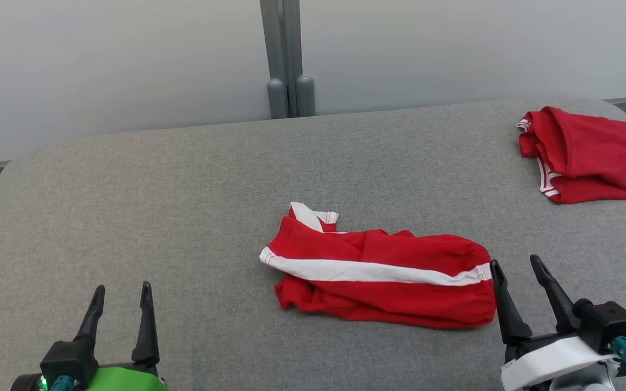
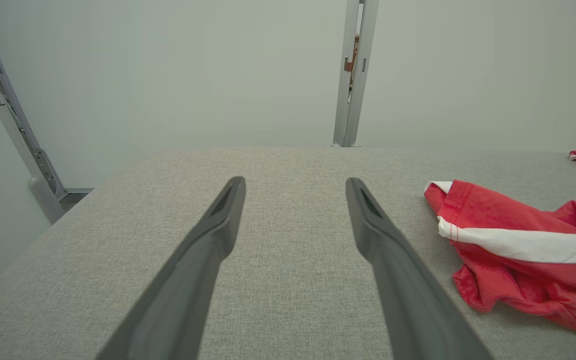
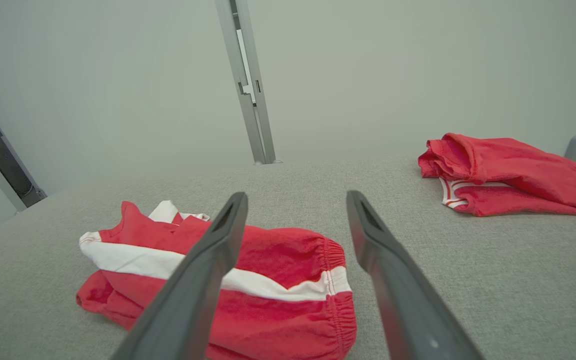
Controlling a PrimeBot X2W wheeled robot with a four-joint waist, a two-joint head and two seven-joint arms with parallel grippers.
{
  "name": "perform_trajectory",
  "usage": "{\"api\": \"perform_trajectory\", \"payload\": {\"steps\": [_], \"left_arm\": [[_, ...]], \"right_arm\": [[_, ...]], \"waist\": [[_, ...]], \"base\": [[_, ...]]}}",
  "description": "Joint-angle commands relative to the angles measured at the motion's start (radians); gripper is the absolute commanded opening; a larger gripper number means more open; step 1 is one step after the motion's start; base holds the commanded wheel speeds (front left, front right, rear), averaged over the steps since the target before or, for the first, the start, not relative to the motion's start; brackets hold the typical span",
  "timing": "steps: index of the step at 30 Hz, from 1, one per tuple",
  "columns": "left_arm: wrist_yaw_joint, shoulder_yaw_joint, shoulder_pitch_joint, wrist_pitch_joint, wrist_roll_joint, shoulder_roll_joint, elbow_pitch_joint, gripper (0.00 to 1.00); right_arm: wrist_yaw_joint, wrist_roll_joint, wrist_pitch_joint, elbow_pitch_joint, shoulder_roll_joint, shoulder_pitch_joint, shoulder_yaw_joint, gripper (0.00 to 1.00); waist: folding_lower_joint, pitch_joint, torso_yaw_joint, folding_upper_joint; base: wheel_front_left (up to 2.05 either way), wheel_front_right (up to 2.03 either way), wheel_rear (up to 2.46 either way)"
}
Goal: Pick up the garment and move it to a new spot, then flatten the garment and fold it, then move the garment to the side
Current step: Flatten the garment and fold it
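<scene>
The garment (image 1: 383, 274) is a pair of red shorts with a white stripe, lying crumpled in the middle of the grey padded table (image 1: 182, 190). It also appears at the right of the left wrist view (image 2: 523, 250) and low left in the right wrist view (image 3: 248, 280). My left gripper (image 1: 121, 296) stands open near the front left, well apart from the shorts, nothing between its fingers (image 2: 218, 225). My right gripper (image 1: 515, 267) is open just off the shorts' elastic waistband end, its left finger (image 3: 203, 270) over the cloth in its own view.
A second red garment (image 1: 590, 155) with white trim lies folded at the table's far right edge, also in the right wrist view (image 3: 508, 175). A grey post (image 1: 288, 60) stands behind the table against pale wall panels. Bare grey surface stretches left of the shorts.
</scene>
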State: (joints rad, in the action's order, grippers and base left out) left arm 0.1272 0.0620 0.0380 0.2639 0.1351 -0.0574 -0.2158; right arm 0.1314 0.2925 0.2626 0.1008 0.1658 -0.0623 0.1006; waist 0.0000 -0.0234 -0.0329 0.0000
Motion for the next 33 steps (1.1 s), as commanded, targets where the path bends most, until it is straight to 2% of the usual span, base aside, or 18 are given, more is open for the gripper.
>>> {"api": "perform_trajectory", "payload": {"steps": [1, 21, 25, 33], "left_arm": [[0.002, 0.001, -0.006, 0.0, 0.008, -0.007, -0.002, 1.0], [0.003, -0.016, -0.03, 0.0, 0.007, -0.012, -0.022, 1.0], [0.004, -0.06, -0.06, 0.0, 0.002, -0.021, -0.045, 1.0], [0.004, -0.229, -0.179, 0.0, 0.037, -0.067, -0.133, 1.0]], "right_arm": [[-0.002, -0.001, 0.003, 0.0, 0.0, -0.006, -0.001, 1.0], [-0.002, 0.003, 0.003, 0.015, 0.008, 0.016, 0.006, 1.0], [-0.002, 0.002, 0.003, 0.04, 0.026, 0.039, 0.014, 1.0], [-0.002, 0.023, 0.003, 0.135, 0.077, 0.114, 0.062, 1.0]], "waist": [[0.0, 0.0, 0.0, 0.0], [0.0, 0.004, -0.01, 0.0], [0.0, 0.01, -0.019, 0.0], [0.0, 0.048, -0.047, 0.0]], "base": [[0.0, 0.0, 0.0], [0.0, 0.0, 0.0], [0.0, 0.0, 0.0], [0.0, 0.0, 0.0]]}}
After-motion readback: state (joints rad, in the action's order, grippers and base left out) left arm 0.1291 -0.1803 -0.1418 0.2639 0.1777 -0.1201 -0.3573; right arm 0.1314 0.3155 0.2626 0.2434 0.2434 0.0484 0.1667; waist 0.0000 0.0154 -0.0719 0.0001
